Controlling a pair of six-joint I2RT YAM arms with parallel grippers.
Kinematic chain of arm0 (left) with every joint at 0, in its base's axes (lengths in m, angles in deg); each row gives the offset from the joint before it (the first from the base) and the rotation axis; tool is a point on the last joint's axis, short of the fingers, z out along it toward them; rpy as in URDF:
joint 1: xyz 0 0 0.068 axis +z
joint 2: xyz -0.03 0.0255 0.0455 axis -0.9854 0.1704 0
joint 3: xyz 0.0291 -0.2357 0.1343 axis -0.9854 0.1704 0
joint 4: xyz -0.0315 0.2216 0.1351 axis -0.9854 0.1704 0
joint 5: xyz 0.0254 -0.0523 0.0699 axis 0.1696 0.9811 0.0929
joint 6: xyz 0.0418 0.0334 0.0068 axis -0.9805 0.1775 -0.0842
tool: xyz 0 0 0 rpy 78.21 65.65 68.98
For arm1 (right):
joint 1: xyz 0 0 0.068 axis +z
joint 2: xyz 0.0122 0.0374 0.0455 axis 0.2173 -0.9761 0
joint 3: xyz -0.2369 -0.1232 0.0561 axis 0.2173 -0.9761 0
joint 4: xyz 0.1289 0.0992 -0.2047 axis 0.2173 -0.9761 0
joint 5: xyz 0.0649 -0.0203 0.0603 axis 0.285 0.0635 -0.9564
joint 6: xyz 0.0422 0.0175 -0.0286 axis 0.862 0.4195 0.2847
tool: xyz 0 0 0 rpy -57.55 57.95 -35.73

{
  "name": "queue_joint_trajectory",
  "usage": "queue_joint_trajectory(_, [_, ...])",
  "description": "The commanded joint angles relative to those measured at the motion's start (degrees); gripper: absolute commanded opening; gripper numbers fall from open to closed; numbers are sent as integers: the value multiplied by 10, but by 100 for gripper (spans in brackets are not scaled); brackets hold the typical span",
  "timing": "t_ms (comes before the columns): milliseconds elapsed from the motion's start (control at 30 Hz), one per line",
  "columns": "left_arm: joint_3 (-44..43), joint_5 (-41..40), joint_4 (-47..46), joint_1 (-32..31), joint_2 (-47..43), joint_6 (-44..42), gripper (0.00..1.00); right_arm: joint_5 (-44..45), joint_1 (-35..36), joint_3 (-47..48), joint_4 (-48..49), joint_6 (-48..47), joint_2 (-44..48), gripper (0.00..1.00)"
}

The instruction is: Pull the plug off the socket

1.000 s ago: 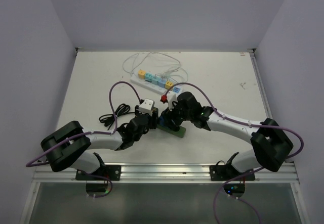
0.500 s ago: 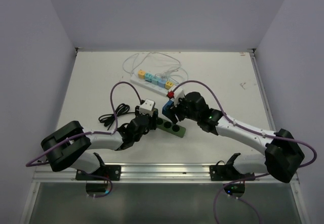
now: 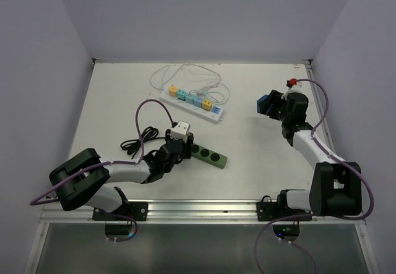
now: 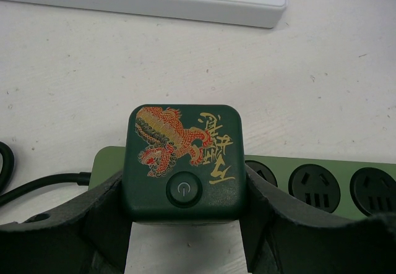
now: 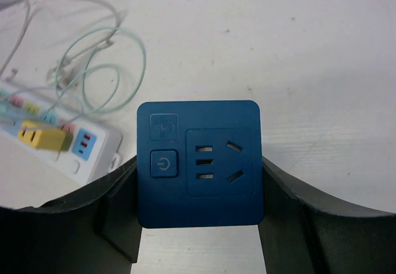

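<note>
The blue plug's (image 5: 201, 162) prongs are hidden behind its front face. The right gripper (image 3: 270, 105) is clamped on its sides at the upper right of the top view, well apart from the green power strip (image 3: 210, 155) at lower centre. The plug is a blue cube with a power button and socket holes. The left gripper (image 4: 184, 184) is clamped on a dark green dragon-printed cube (image 4: 182, 141), which covers the strip's left end.
</note>
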Motion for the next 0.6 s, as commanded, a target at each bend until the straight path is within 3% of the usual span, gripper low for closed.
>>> queue_joint_trajectory(0, [-5, 8, 56, 2, -12, 26, 7, -86, -93, 27, 72, 126, -53, 47])
queue_joint_trajectory(300, [-29, 38, 78, 2, -18, 24, 6, -155, -161, 143, 182, 265, -276, 52])
queue_joint_trajectory(500, [-31, 37, 85, 3, -16, 15, 3, -166, -171, 249, 145, 276, -389, 57])
queue_joint_trajectory(567, [-31, 33, 88, 3, -16, 11, 3, -180, -172, 277, 139, 276, -408, 63])
